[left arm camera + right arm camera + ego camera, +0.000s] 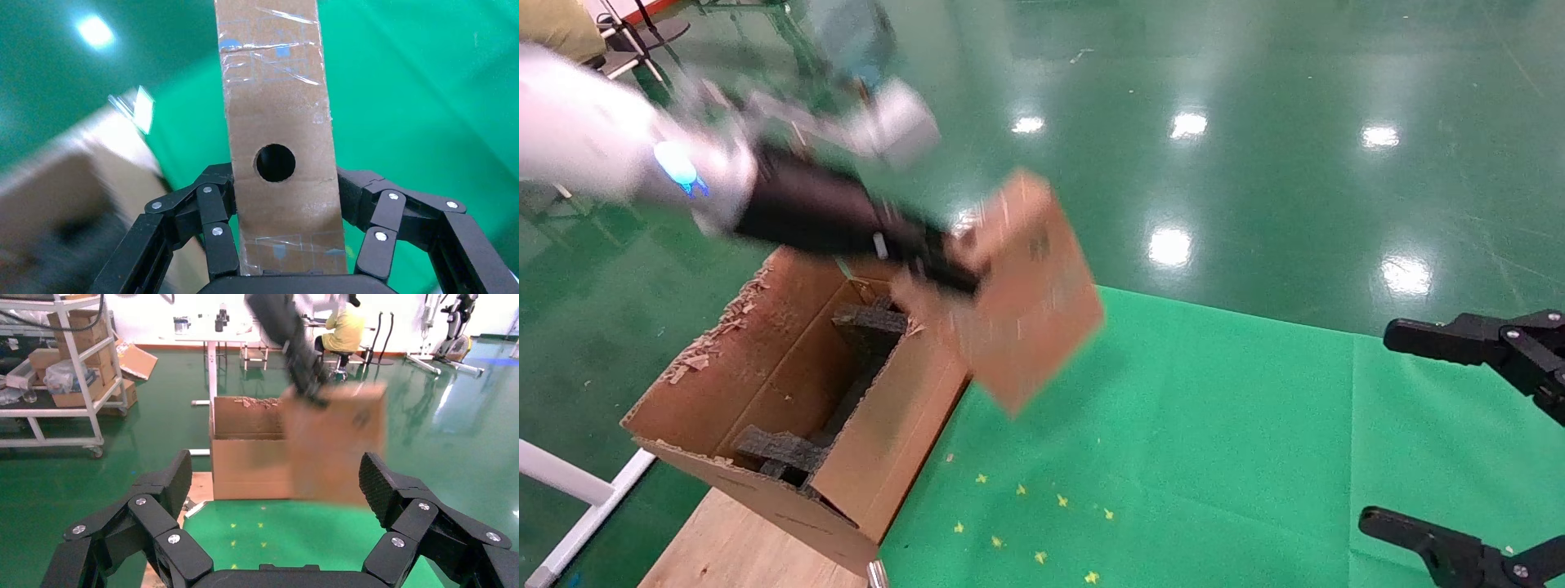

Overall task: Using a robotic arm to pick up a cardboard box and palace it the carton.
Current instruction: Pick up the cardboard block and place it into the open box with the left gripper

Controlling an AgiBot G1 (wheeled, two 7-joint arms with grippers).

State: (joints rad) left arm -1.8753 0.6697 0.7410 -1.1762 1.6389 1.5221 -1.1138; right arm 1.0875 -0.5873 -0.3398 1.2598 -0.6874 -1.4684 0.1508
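One arm is doing all the work. The robotic arm point(641, 155) on the left reaches out over the floor, and its left gripper point(940, 265) has its fingers point(214, 229) clamped on the two broad faces of the cardboard box point(1030, 294), pinching it near one narrow end — the end with the round hole.

The box hangs in the air, clear of everything, just beside the near right wall of the carton point(789, 392) and over the green mat point(1214, 425). It is not yet above the opening. By my reading this is the carry step: the pick is done, the placing is not.

Its long axis runs away from the gripper, sloping downward and toward the right, so the free end points at the mat and the whole box sits tilted, not level.

The next move, I'd judge, calls for swinging the box leftward over the carton's ragged rim and turning it so its length lines up with the slot between the black foam blocks point(870, 322) — otherwise a corner may catch the wall.

The right gripper point(1426, 433) waits at the right edge with its fingers spread wide, holding nothing.
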